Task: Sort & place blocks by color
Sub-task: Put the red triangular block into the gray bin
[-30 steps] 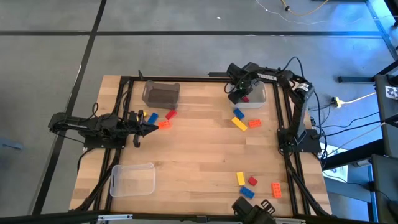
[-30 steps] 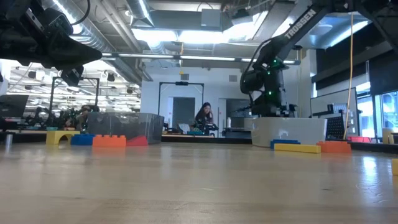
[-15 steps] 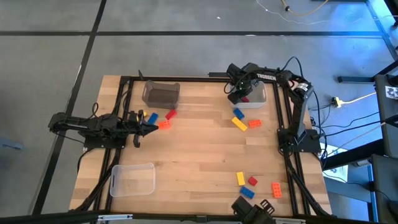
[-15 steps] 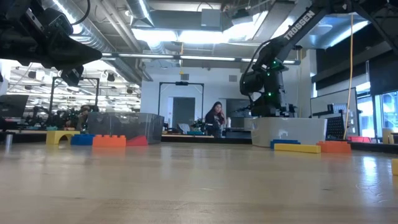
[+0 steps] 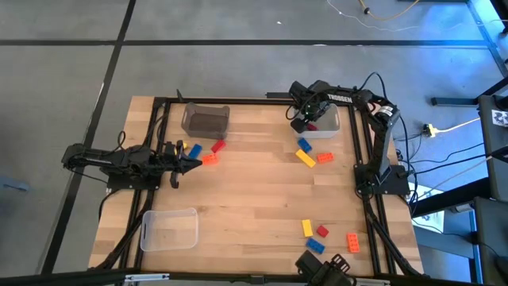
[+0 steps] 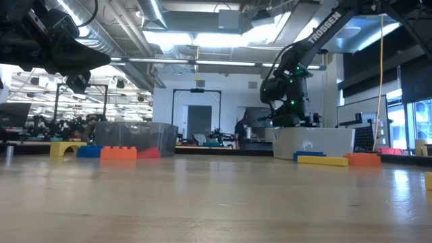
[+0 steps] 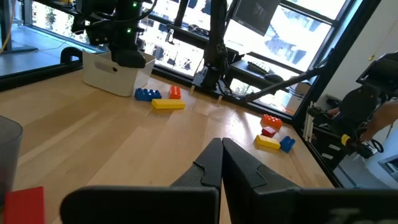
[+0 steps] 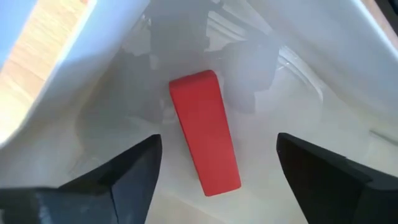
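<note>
My right gripper (image 8: 217, 148) stands open inside the white bin (image 5: 329, 127) at the table's far right, pointing down. A red block (image 8: 205, 130) lies flat on the bin's floor between the fingers, and neither finger touches it. My left gripper (image 5: 193, 164) is shut on nothing at the table's left. Beside it, a yellow arch (image 5: 179, 147), a blue block (image 5: 194, 149), a red block (image 5: 217, 146) and an orange block (image 5: 209, 159) rest on the wood.
Blue (image 5: 303, 144), yellow (image 5: 305, 157) and orange (image 5: 325, 157) blocks lie in front of the white bin. Several more blocks (image 5: 317, 235) lie near the front right. A dark grey bin (image 5: 206, 119) stands far left, a clear one near left. The table's middle is bare wood.
Neither arm has visibly moved. A person in the room behind the table has walked toward the right of the low view.
</note>
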